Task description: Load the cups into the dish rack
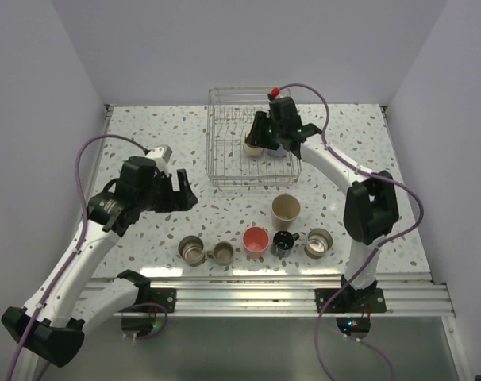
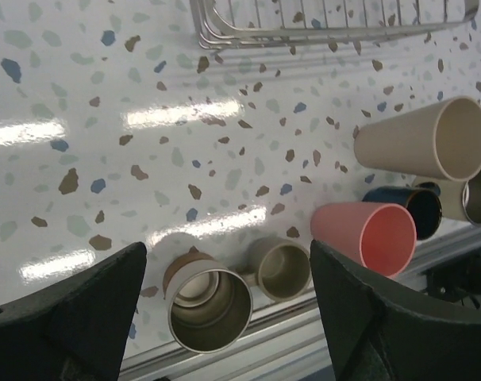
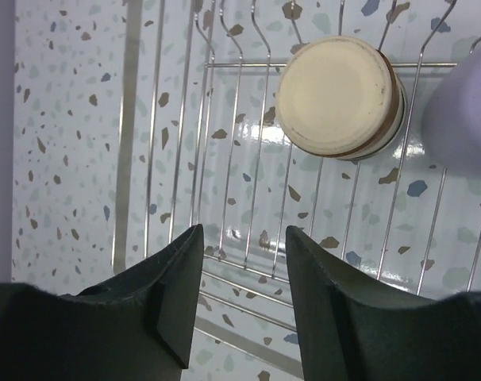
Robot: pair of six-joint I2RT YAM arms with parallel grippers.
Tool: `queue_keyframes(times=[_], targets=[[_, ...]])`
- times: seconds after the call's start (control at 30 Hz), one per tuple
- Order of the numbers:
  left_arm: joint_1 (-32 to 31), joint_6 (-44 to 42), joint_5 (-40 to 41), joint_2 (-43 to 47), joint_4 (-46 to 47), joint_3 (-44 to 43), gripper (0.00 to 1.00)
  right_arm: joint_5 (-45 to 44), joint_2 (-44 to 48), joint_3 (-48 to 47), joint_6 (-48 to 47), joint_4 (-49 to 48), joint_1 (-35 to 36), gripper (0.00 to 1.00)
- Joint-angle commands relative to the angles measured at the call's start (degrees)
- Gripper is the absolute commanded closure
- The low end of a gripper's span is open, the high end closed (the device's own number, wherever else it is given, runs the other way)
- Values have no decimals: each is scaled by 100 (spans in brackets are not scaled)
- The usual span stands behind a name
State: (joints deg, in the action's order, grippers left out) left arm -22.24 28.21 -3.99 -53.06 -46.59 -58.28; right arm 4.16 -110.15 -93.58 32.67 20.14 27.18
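The wire dish rack [image 1: 225, 159] stands at the back middle; its edge shows in the left wrist view [image 2: 328, 28]. My right gripper [image 1: 264, 131] hovers over it, open and empty [image 3: 243, 238]. Below it a silvery-beige cup [image 3: 340, 95] stands upside down on the rack wires [image 3: 225, 143], with the lavender cup [image 3: 463, 111] beside it. My left gripper [image 1: 181, 190] is open and empty [image 2: 228, 258], above the front row of cups: a metal cup [image 2: 209, 309], a smaller metal cup [image 2: 280, 268], the coral-pink cup [image 2: 367, 234], the black mug [image 2: 411, 208], the tan cup [image 2: 431, 139] and another metal cup [image 2: 479, 194].
The cups stand in a row near the table's front edge, close to the metal rail [image 1: 264, 294]. The tan cup [image 1: 286, 209] stands a little behind the row. White walls close in the table on three sides.
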Motion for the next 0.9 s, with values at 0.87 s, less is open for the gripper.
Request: queue_keyframes(times=[0.87], targets=[[-1863, 739, -287, -1189, 9, 1477, 42, -504, 2463, 1088, -507, 667, 59, 33]])
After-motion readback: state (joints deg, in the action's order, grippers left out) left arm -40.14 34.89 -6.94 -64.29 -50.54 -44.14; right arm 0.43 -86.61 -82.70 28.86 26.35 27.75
